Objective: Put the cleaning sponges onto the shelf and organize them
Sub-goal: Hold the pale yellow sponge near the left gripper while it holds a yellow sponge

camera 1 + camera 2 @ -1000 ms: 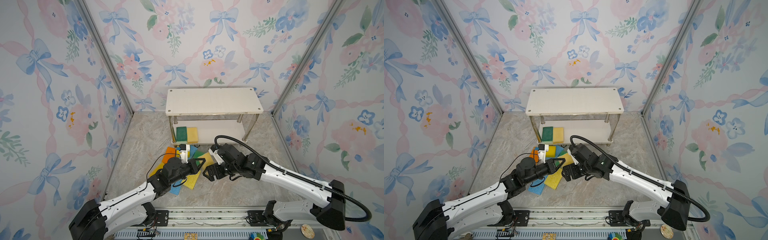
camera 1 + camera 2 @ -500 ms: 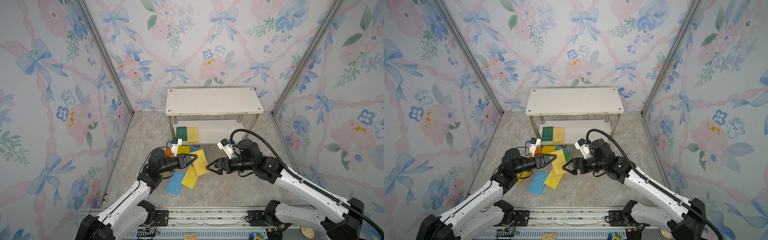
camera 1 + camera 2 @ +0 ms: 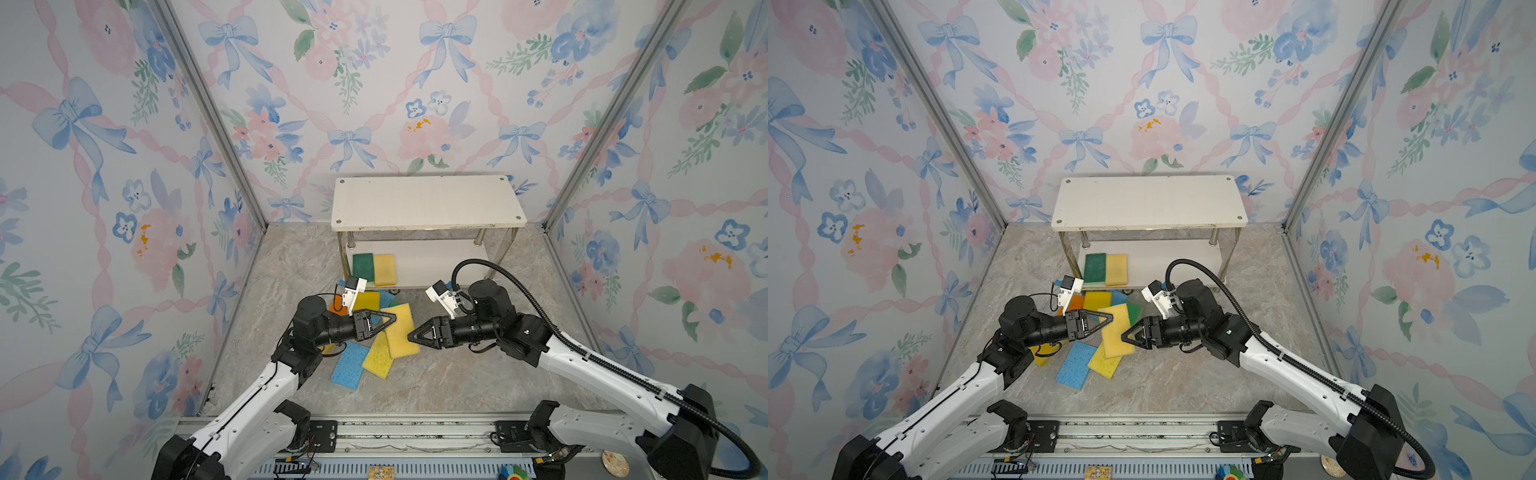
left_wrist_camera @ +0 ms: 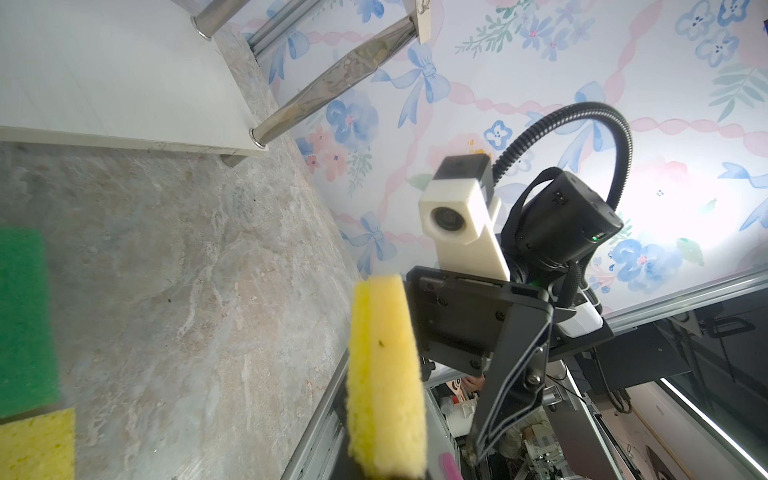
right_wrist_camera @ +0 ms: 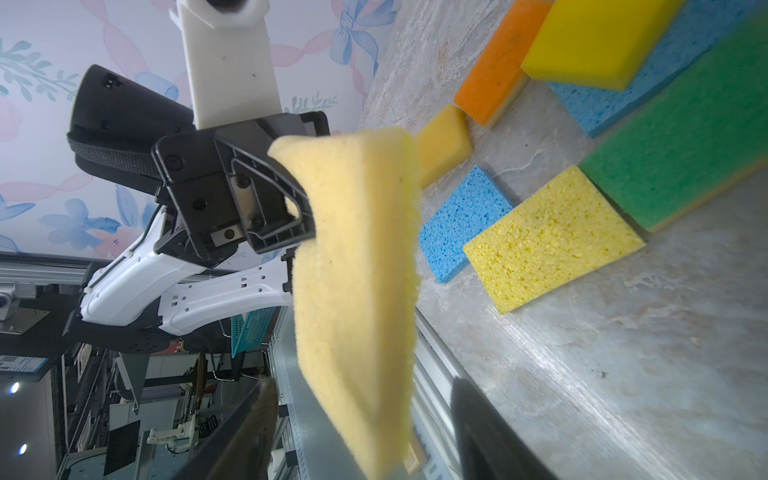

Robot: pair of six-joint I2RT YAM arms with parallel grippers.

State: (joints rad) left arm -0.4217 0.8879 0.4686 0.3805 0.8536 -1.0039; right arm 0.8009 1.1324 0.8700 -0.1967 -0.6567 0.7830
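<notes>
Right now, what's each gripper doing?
Left gripper: closed on the pale yellow sponge.
Right gripper: open, jaws straddling that sponge, not gripping.

The shelf [image 3: 428, 199] stands at the centre of the frame in both top views, backed against the rear wall. A pair of sponges [image 3: 363, 267] lies side by side at the left end of its lower board [image 3: 440, 262]. In front of that end, on the floor [image 3: 457, 382], a heap of sponges [image 3: 349, 365] overlaps. Above the heap one sponge [image 3: 401, 328] hangs between the left gripper [image 3: 394, 318] on its left and the right gripper [image 3: 410, 336] on its right.
</notes>
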